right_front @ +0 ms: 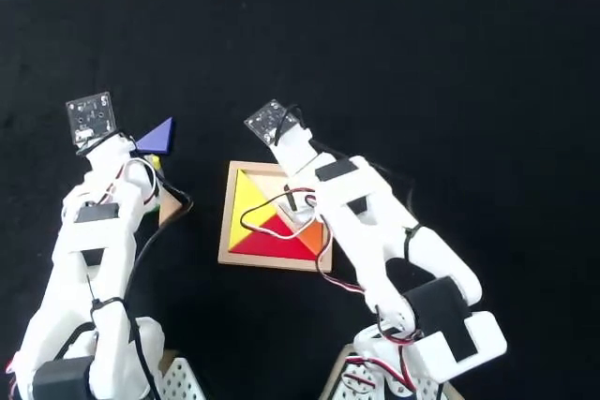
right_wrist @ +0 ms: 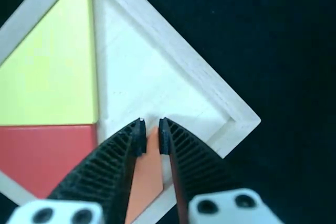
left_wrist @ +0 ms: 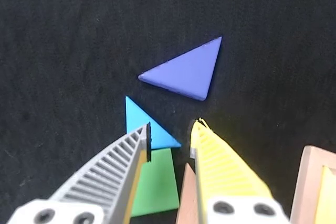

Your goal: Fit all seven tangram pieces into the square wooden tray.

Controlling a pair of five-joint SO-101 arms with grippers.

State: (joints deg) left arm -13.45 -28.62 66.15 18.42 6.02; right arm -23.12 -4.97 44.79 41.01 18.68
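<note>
On the left of the black cloth worktop [right_front: 469, 91], the left gripper [left_wrist: 170, 129] hangs over a cluster of loose pieces, its grey and yellow jaws standing apart with nothing between them. Just beyond its tips lies a small light-blue triangle [left_wrist: 144, 124]. Farther off, apart from it, lies a larger violet-blue triangle [left_wrist: 184, 72]. Under the jaws lies a green flat piece [left_wrist: 157, 184] with a brown wooden piece [left_wrist: 186, 198] just beside it on the right. All four lie on the cloth, left of the tray.

The square wooden tray [right_front: 227, 222] sits near the middle of the worktop, just right of that cluster. Inside it, a large yellow triangle [right_wrist: 47, 72] fills the left part and a large red triangle [right_wrist: 42, 156] fills the near part; the two touch along one edge. The far-right part of the tray floor shows bare pale wood [right_wrist: 142, 77] up to the rim.

The right gripper [right_wrist: 150, 127] is down inside the tray near its right side. Its black jaws are drawn close together and clamped on the narrow end of an orange flat piece [right_wrist: 149, 177], which lies beside the red triangle.

Beyond the tray and to its right, the cloth runs broad and dark to the worktop's far edge.
</note>
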